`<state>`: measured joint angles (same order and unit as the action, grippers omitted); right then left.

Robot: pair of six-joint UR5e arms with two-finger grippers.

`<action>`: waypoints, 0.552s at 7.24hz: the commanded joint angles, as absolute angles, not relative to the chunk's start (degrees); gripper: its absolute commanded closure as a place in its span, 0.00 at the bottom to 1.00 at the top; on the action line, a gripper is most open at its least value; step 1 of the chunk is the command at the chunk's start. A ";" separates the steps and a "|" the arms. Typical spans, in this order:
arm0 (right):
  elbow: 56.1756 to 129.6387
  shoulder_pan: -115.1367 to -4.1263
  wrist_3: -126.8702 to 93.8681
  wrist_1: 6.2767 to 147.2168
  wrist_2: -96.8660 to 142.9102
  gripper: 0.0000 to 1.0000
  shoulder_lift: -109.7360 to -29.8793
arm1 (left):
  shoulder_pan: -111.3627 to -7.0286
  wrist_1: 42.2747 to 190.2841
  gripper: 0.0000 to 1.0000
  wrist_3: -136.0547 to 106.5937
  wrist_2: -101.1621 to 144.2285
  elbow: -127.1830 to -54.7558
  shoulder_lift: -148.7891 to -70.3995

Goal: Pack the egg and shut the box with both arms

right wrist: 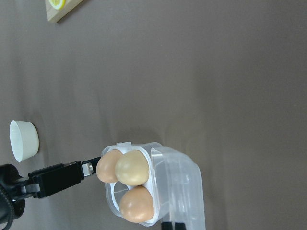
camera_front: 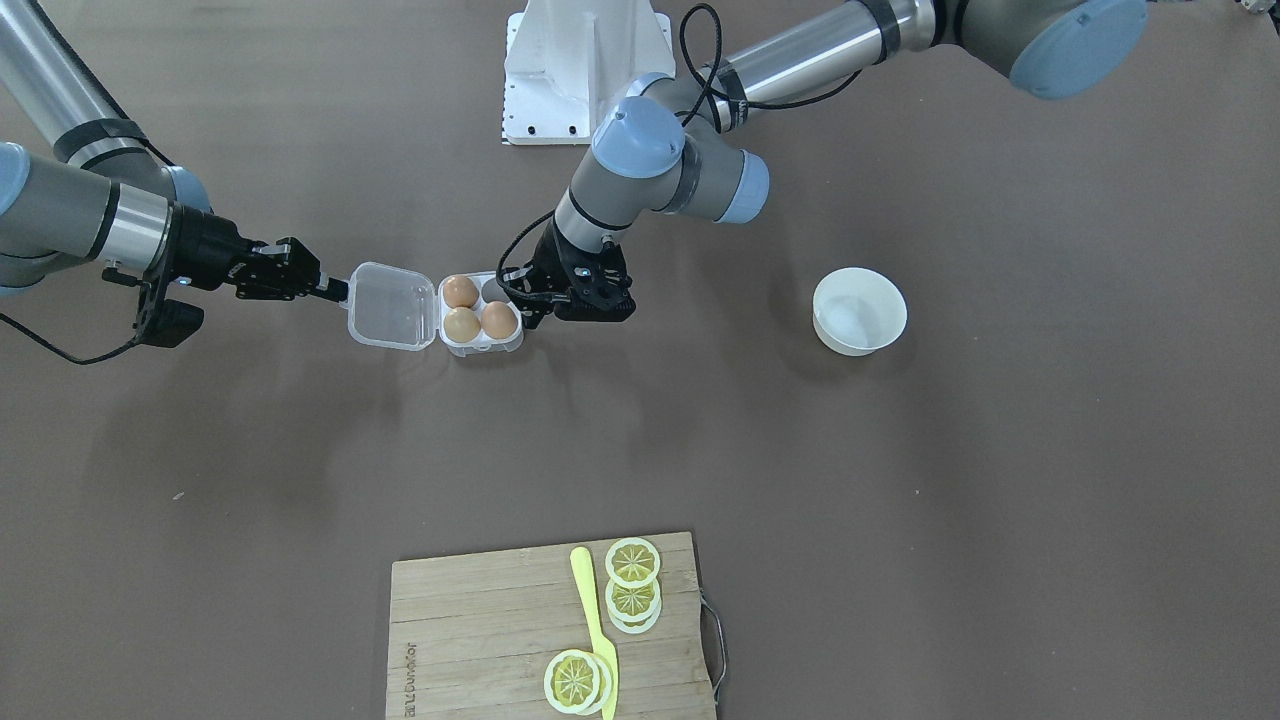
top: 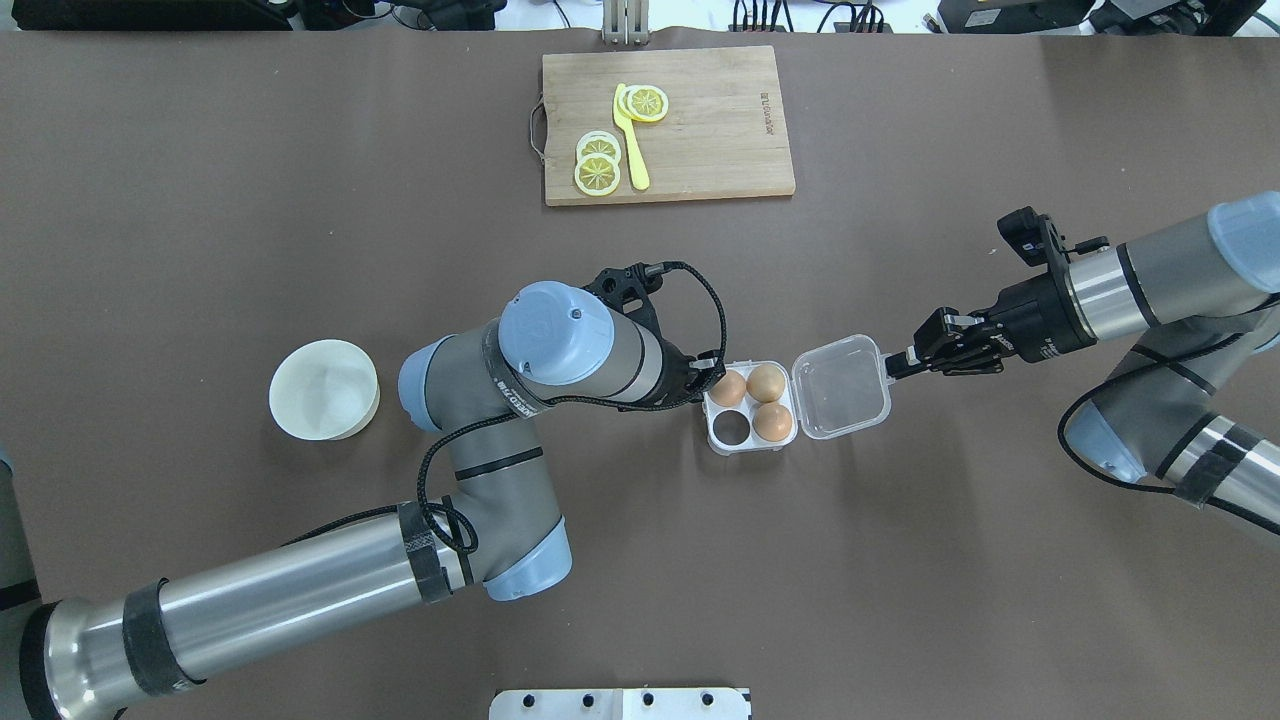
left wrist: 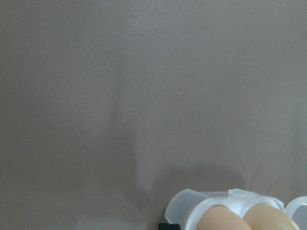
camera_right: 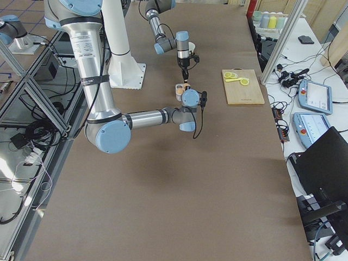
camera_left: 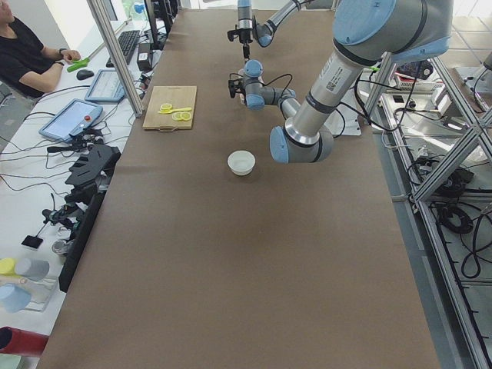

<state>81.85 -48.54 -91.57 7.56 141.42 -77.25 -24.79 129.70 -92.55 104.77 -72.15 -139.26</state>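
Note:
The clear box [camera_front: 481, 343] [top: 750, 445] sits mid-table with its lid [camera_front: 392, 307] [top: 840, 388] folded open flat beside it. Three tan eggs [camera_front: 461, 291] [top: 766, 382] [right wrist: 132, 167] fill three cups, and the fourth cup [top: 733, 428] is empty. My left gripper [camera_front: 530, 312] [top: 712, 372] [right wrist: 97, 163] reaches the box's rim on the side away from the lid and looks shut on it. On the other side, my right gripper [camera_front: 340, 291] [top: 893, 364] has its fingers drawn to a point on the lid's outer edge, shut on it.
An empty white bowl [camera_front: 860, 310] [top: 323, 388] stands off to my left of the box. A wooden cutting board [camera_front: 480, 620] [top: 720, 140] with lemon slices and a yellow knife lies at the far edge. The white base stand [camera_front: 585, 70] is on the near side of the box.

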 commanded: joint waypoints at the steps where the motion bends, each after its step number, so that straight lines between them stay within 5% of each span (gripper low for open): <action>1: 82.35 -48.60 -91.58 7.56 141.42 1.00 -77.08 | -24.79 130.07 1.00 -92.55 104.77 -71.90 -139.31; 4: 82.97 -48.60 -91.58 7.65 141.33 1.00 -75.94 | -24.70 130.08 1.00 -92.55 104.50 -71.72 -139.31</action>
<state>82.92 -48.60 -91.54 7.63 141.40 -76.64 -24.71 130.10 -92.55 104.54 -71.76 -139.35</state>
